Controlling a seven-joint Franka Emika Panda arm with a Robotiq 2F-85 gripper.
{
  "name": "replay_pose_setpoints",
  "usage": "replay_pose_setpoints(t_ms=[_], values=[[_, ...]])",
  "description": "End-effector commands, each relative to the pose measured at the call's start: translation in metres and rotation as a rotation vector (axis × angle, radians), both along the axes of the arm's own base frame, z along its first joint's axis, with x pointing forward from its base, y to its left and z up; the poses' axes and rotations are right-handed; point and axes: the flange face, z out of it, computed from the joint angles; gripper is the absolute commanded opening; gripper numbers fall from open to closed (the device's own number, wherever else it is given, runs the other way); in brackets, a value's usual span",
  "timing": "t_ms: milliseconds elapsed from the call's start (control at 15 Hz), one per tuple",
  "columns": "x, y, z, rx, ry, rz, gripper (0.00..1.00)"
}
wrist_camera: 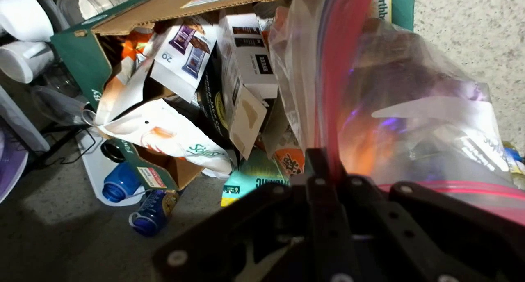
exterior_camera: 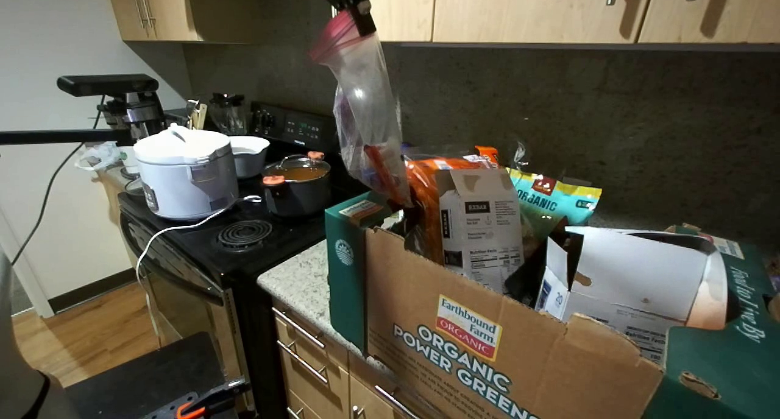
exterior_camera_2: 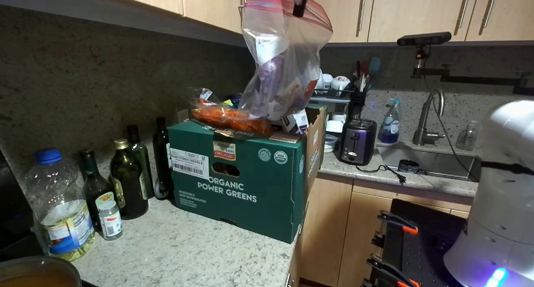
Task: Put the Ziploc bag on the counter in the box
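Observation:
The clear Ziploc bag (exterior_camera: 365,96) with a pink zip edge hangs from my gripper (exterior_camera: 364,24), which is shut on that edge. Purple and reddish contents show through the bag (exterior_camera_2: 283,61) in an exterior view. Its lower end dangles at the green end of the cardboard box (exterior_camera: 408,279), level with the packets sticking out; whether it touches them I cannot tell. In the wrist view the pink strip runs between the fingertips of the gripper (wrist_camera: 328,163), and the bag (wrist_camera: 418,85) spreads to the right, covering part of the box. The box stands on the speckled counter (exterior_camera_2: 187,241).
Inside the box are an orange packet (exterior_camera_2: 229,118), an open carton (exterior_camera: 481,218), a teal packet (exterior_camera: 548,193) and a white box (exterior_camera: 640,273). Bottles (exterior_camera_2: 129,178) line the wall. A stove holds a rice cooker (exterior_camera: 183,175) and a pot (exterior_camera: 297,187). Cupboards (exterior_camera: 536,11) hang above.

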Motion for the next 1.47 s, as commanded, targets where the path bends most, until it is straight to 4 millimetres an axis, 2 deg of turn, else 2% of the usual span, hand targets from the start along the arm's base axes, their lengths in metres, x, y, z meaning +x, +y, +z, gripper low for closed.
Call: replay_pose_setpoints(t_ms=[0, 667, 1000, 1400], values=[[0.0, -0.013, -0.004, 0.029, -0.032, -0.033, 0.01], [0.019, -0.045, -0.013, 0.045, -0.064, -0.128, 0.01], [0.025, -0.064, -0.03, 0.067, -0.04, -0.194, 0.01], [0.032, -0.093, -0.06, 0.083, -0.006, -0.283, 0.01]])
